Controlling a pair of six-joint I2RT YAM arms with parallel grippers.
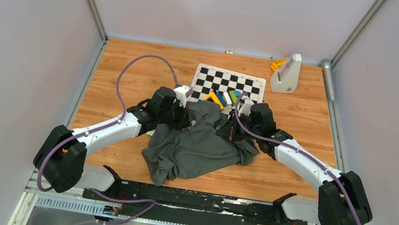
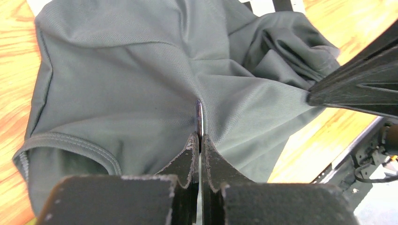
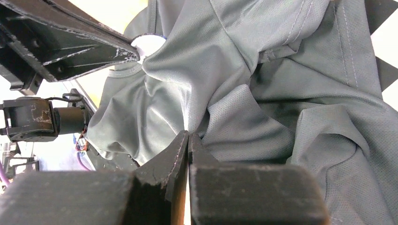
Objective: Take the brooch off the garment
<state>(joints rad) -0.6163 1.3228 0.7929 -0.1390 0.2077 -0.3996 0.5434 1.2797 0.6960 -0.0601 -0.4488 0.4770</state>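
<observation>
The dark grey garment (image 1: 196, 144) lies crumpled on the wooden table, between both arms. My left gripper (image 1: 186, 113) is shut on the small white brooch at the garment's upper left; the jaws meet at the brooch (image 2: 199, 136). My right gripper (image 1: 236, 123) is shut on a fold (image 3: 225, 70) at the upper right, its tips (image 3: 188, 135) pressed together in the cloth. The fabric is pulled taut between them. A small multicoloured object (image 1: 224, 98) sits at the garment's far edge. The right wrist view shows the brooch.
The black-and-white chequered board (image 1: 228, 83) lies behind the garment. A white stand with an orange part (image 1: 285, 72) is at the back right. Grey walls enclose the table. A black rail (image 1: 197, 200) runs along the near edge.
</observation>
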